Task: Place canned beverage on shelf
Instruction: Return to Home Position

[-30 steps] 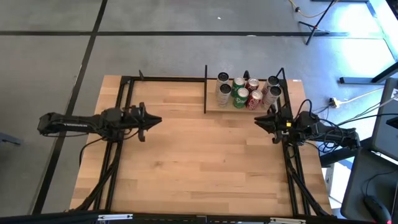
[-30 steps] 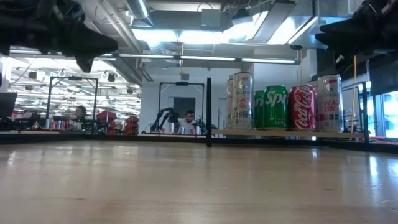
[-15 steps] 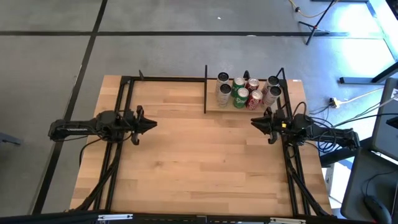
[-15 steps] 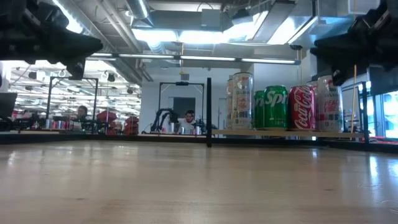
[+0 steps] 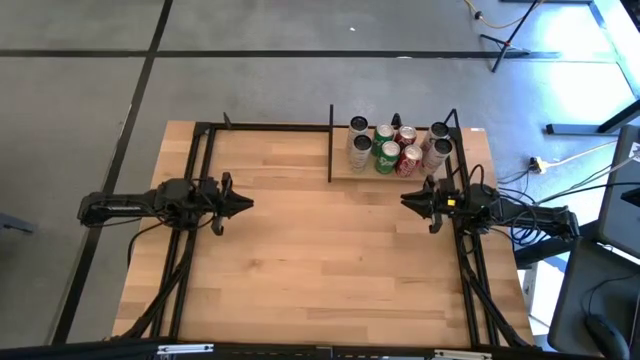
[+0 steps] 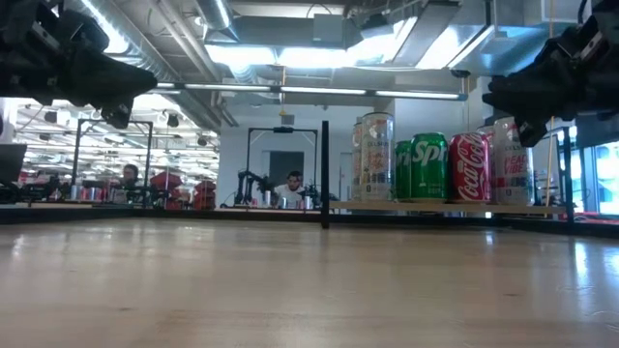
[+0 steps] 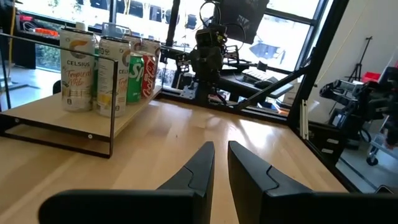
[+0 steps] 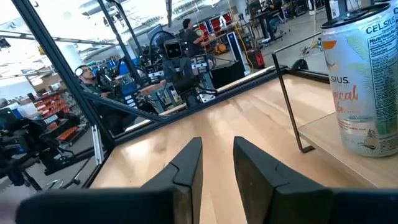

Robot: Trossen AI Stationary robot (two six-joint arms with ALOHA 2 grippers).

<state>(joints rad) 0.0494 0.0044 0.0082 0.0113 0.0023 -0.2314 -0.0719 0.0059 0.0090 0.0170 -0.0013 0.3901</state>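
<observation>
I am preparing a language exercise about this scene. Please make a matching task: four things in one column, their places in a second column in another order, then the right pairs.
Things:
1. green can
2. red can
3. left gripper
4. right gripper

Places:
A. above the table, just in front of the shelf's right part
B. on the shelf, between the white-yellow can and the red can
C. above the table's left part, far from the shelf
D. on the shelf, between the green can and the pale can

Pairs: 1-B, 2-D, 3-C, 4-A
</observation>
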